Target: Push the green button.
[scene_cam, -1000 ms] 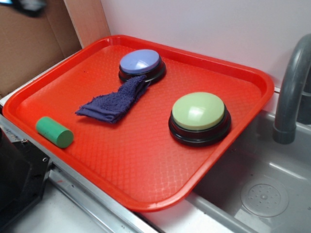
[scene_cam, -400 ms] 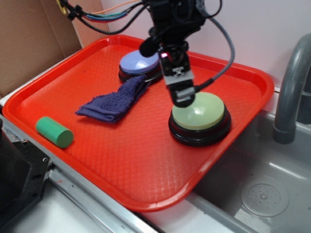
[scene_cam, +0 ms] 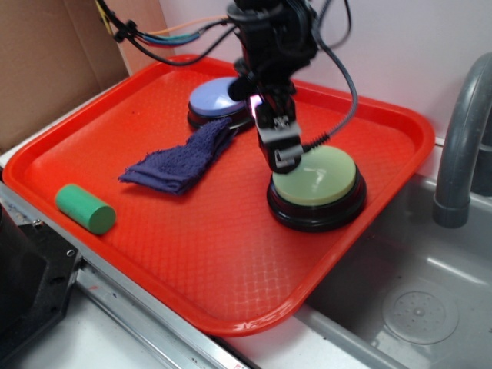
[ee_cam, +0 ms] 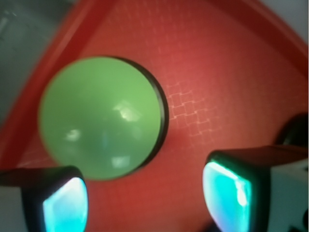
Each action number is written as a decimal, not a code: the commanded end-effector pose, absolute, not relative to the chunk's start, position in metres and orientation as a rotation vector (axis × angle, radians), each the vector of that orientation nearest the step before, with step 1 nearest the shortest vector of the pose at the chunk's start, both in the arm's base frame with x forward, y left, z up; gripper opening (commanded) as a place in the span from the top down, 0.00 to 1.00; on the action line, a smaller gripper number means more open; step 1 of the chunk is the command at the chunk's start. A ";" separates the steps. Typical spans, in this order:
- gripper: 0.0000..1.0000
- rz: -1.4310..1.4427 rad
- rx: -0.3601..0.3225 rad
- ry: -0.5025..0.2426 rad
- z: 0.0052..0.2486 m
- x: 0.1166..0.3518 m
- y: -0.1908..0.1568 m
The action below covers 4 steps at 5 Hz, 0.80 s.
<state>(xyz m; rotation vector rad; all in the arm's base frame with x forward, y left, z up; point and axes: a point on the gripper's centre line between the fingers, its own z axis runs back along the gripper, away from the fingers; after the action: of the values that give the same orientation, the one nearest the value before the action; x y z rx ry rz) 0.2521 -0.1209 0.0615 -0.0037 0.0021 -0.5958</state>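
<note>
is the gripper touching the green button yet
Not yet. In the exterior view the gripper overlaps the green button's left edge, hiding any gap. The wrist view shows the fingers spread, with nothing bearing on the button.

Kitchen-like setup: grey sink (scene_cam: 415, 307), faucet (scene_cam: 461, 146), red tray (scene_cam: 231, 269).

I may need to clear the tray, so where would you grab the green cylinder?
Grip the cylinder across its round sides near the middle, coming from above. It lies on its side on the tray, apart from the cloth, so fingers fit either side.
</note>
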 end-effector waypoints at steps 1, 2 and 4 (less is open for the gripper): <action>0.00 -0.704 -0.032 0.007 0.054 0.256 -0.161; 0.00 -0.711 0.014 -0.007 0.072 0.266 -0.149; 0.00 -0.686 0.076 -0.044 0.134 0.262 -0.127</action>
<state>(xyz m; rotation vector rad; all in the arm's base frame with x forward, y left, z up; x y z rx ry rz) 0.2650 -0.1201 0.1117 0.0857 0.0466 -0.6869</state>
